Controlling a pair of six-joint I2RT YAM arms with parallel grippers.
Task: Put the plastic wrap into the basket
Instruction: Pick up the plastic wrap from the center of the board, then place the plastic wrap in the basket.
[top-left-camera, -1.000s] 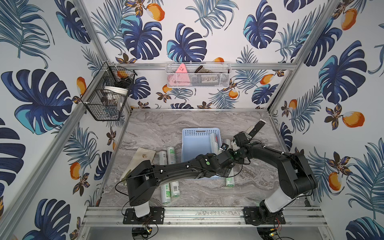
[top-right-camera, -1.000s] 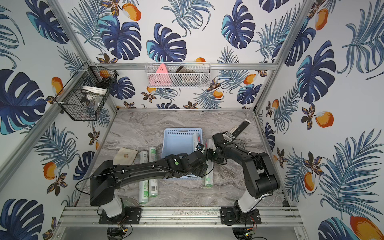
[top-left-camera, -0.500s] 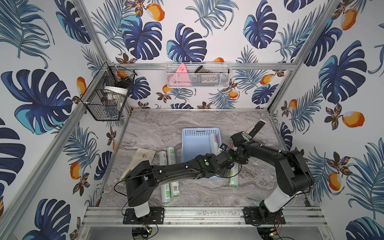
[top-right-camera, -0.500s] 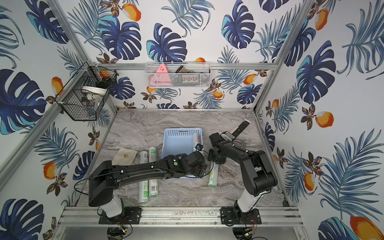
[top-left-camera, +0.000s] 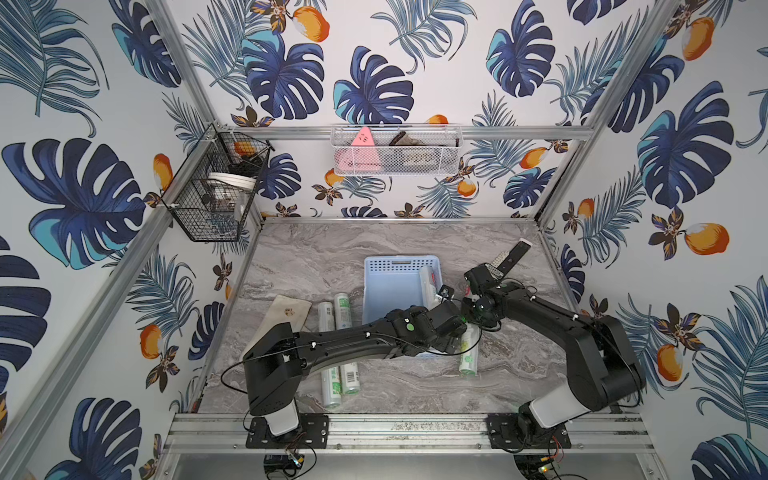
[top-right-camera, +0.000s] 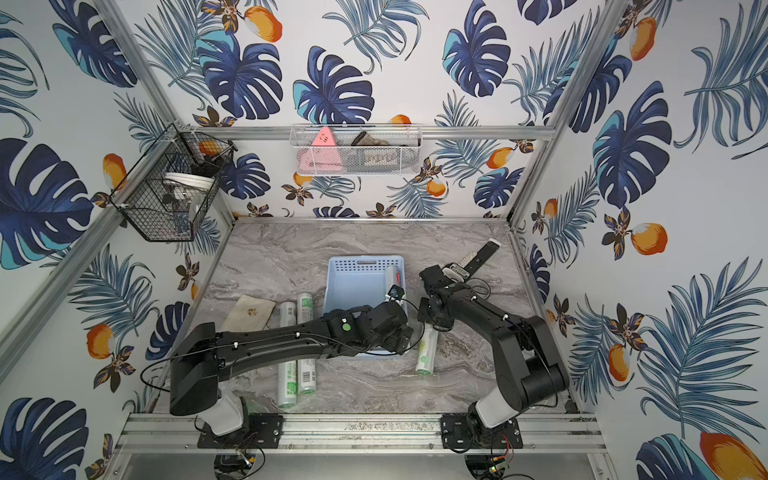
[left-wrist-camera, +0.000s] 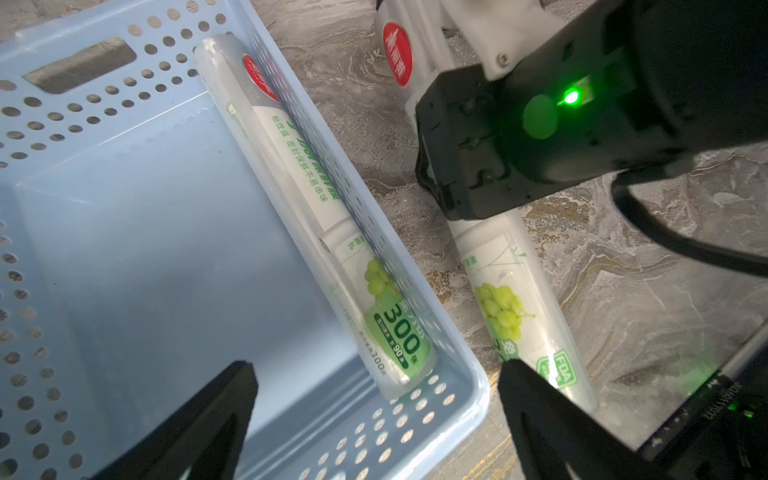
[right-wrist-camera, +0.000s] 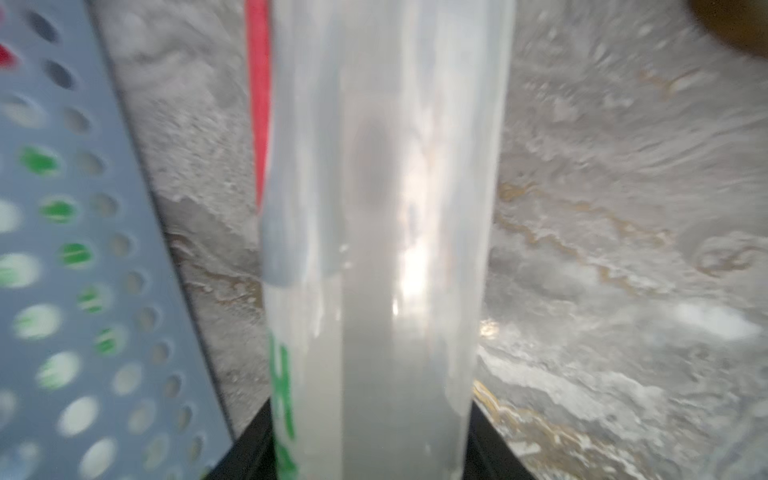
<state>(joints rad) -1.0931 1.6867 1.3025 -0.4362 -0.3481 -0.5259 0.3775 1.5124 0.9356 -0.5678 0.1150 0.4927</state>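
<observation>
— What is lying nearest the front?
— A loose roll (top-left-camera: 331, 386) of plastic wrap and its twin roll (top-left-camera: 350, 374) are lying side by side on the marble table (top-left-camera: 415, 386), left of the basket (top-left-camera: 401, 261).
— What are the pincers doing?
— The left gripper (left-wrist-camera: 374, 424) is hanging released, fingers spread wide, over the basket's near right corner. The right gripper (top-left-camera: 471, 324) is clenching a third roll (top-left-camera: 468, 355), which is stretching along just outside the basket's right wall.
— Is anything sitting inside?
— A fourth roll (left-wrist-camera: 316, 199), marked "300", is lying on the floor against the right wall. Beyond, a black wire basket (top-left-camera: 208, 208) is hanging on the left wall.
</observation>
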